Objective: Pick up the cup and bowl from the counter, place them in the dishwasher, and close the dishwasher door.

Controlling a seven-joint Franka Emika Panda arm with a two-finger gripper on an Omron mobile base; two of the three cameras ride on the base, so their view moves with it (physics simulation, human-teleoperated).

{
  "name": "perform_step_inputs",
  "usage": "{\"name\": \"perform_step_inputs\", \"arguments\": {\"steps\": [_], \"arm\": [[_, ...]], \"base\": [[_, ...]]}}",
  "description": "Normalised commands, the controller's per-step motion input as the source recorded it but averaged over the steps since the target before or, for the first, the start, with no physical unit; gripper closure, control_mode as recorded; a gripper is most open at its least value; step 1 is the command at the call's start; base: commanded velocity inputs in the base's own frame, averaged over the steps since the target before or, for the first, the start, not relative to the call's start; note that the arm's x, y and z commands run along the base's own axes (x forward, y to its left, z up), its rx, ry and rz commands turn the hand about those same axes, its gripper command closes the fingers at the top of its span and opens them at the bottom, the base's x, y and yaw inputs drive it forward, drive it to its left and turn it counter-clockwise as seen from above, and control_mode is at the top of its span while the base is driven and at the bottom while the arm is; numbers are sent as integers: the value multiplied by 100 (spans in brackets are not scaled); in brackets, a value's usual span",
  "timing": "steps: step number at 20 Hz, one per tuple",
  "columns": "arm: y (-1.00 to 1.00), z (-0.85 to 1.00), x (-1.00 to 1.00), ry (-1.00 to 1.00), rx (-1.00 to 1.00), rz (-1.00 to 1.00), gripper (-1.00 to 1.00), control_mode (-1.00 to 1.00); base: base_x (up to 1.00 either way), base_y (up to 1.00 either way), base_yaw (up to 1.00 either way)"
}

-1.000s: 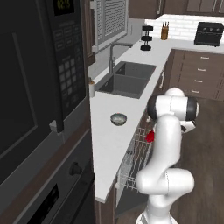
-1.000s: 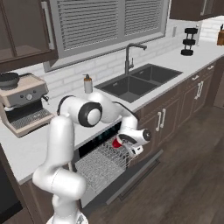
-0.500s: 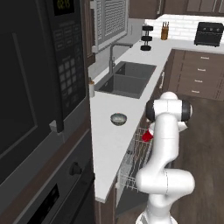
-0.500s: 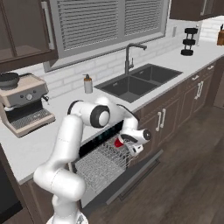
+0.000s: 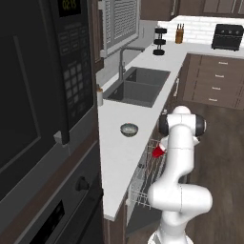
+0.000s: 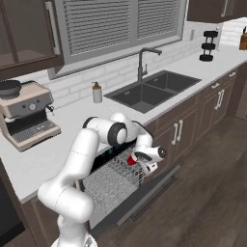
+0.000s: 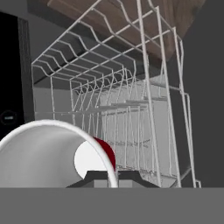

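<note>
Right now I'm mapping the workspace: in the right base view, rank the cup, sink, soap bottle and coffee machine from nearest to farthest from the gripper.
1. cup, held in the gripper over the rack.
2. sink, behind on the counter.
3. soap bottle, by the backsplash.
4. coffee machine, far left.

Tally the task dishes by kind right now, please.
Small red tapered cup, shut in the gripper over the white wire rack: 1
Small round grey metallic bowl, on the counter: 1
Total: 2
</note>
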Motion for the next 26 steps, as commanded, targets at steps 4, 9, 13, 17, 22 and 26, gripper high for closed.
{"name": "perform_step_inputs", "arguments": {"steps": [4,9,13,17,22,26], "arm": [[4,-27,36,1,0,0,100,-100],[2,-28,45,6,0,0,100,-100],[3,-27,43,6,0,0,100,-100],[7,-30,41,7,0,0,100,-100],[7,-38,33,5,0,0,100,-100],[5,-46,26,4,0,0,-100,-100]], "base": [[0,0,0],[0,0,0],[0,0,0],[0,0,0],[0,0,0],[0,0,0]]}}
